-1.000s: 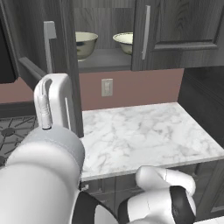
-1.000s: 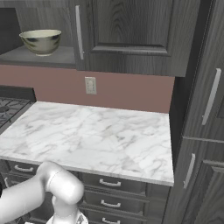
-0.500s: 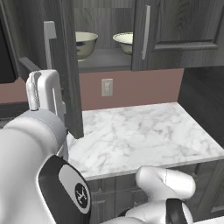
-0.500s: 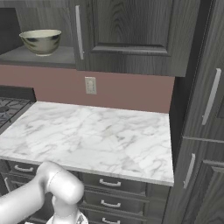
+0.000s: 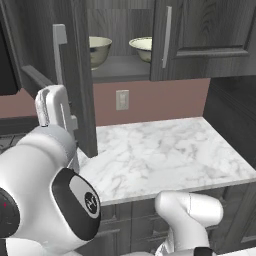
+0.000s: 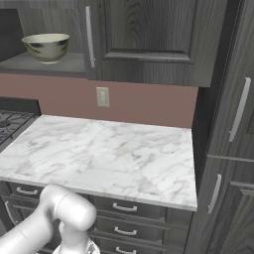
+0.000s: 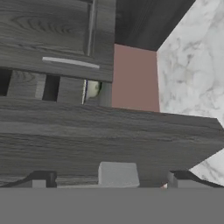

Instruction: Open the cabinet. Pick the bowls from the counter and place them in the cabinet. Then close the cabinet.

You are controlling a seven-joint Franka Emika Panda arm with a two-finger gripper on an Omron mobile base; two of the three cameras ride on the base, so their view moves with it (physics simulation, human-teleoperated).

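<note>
Up close, the claw (image 7: 109,177) sits at the bottom of the hand view, its two dark tips spread wide with nothing clamped between them. A pale grey block, the end of the door's handle (image 7: 118,173), shows in the gap between the tips. Just beyond lies the open door (image 5: 80,75), dark grey wood grain. In the left base view, at upper left, this door stands swung out edge-on, its long axis upright, with the silver bar handle running vertically along it.

Behind the door, the cabinet (image 5: 200,35) fills the top of the frame. Both bowls sit upright on its grey shelf, rims up: a deeper bowl (image 5: 99,51) beside a shallower bowl (image 5: 142,47), cream with a dark bluish-grey pattern outside, cream inside.

Below, the counter (image 5: 165,155), white marble with grey veins, stretches across the middle.
</note>
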